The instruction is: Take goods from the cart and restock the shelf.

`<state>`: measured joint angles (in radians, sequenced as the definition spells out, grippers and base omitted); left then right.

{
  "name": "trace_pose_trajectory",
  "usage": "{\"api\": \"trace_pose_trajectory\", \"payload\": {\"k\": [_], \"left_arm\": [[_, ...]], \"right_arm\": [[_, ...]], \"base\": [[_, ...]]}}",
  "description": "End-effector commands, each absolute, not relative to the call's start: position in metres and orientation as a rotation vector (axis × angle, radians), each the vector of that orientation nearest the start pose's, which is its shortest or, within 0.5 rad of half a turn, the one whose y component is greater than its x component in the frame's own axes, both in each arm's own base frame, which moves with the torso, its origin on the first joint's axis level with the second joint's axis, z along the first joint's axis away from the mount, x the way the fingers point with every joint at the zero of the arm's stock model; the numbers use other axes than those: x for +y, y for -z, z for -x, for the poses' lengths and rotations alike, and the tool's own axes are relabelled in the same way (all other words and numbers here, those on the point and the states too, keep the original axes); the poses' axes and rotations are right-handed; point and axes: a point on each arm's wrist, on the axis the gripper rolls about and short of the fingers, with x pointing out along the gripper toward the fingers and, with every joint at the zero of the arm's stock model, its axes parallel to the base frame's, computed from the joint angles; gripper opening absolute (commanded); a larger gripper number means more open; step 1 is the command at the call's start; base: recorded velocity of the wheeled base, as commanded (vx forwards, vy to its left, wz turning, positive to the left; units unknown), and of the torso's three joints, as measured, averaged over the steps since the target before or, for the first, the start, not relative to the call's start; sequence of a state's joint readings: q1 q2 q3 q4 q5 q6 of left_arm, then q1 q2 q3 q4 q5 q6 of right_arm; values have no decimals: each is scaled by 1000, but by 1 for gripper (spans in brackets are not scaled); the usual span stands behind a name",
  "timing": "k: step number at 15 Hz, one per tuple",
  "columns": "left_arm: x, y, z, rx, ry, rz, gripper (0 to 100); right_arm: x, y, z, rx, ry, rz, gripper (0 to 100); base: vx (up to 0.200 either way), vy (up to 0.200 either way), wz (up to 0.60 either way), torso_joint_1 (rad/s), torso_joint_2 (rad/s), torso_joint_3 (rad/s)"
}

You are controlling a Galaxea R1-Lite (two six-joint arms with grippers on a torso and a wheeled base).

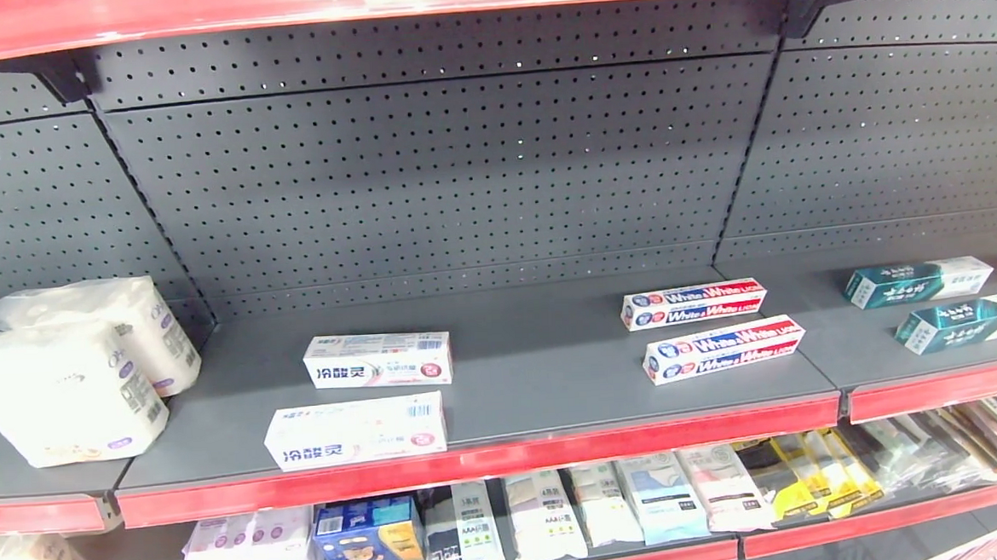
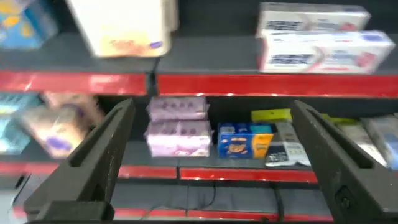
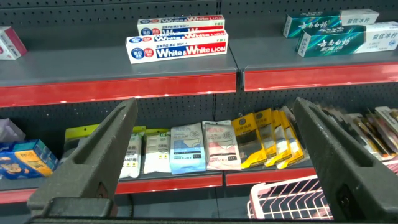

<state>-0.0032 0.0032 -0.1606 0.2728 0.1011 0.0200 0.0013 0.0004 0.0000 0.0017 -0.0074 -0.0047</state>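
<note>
The boxes on the shelf (image 1: 546,371) all lie flat with their long sides running along the front edge. There are two white toothpaste boxes (image 1: 377,360) one behind the other, then two red-white-and-blue boxes (image 1: 722,348), skewed a bit so their right ends sit further back. Over on the right bay are two teal boxes (image 1: 918,282). They've all got print facing up and forward, not gonna spell it out. A wrapped toilet paper pack (image 1: 60,388) stands at the left end.

Both arms are held low and level, pointing at the lower shelf. The left jaws are spread wide with nothing in them, aimed at the pink packs (image 2: 179,127) and the blue box (image 2: 239,140). The right jaws are also wide apart and empty, facing the packets (image 3: 186,148). A corner of the pink wire cart (image 3: 292,199) sits just below them.
</note>
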Motion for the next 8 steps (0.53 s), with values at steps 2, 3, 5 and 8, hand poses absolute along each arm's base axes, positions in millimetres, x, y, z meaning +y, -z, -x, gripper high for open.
{"api": "trace_pose_trajectory", "payload": {"k": [2, 3, 5, 8], "left_arm": [[2, -87, 31, 58, -63, -40, 100], [2, -86, 31, 58, -65, -42, 100], [3, -86, 31, 54, -119, 39, 100], [5, -84, 30, 46, -204, 51, 100]], "right_arm": [[0, -75, 23, 2, 6, 5, 100], [0, -75, 23, 2, 6, 6, 100], [0, -75, 23, 2, 6, 5, 100], [0, -75, 23, 2, 6, 6, 100]], "base": [[0, 0, 0, 0, 0, 0], [0, 0, 0, 0, 0, 0], [0, 0, 0, 0, 0, 0], [0, 0, 0, 0, 0, 0]]}}
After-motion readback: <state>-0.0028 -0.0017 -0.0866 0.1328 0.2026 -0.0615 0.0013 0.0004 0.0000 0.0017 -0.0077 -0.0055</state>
